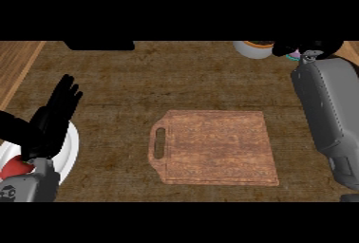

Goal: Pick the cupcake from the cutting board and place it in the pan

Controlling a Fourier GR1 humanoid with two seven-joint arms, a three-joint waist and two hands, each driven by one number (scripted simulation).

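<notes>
We see a brown surface (175, 80) with a rough, speckled look that fills most of the view. Along its left side runs a strip of lighter wood (15, 61) with long lines in it. A black shape (98, 45) sits at the far edge.

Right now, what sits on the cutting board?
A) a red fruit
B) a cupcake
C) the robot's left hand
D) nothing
D: the cutting board shows only its own wood grain from edge to edge, with the handle slot at its left end.
</notes>
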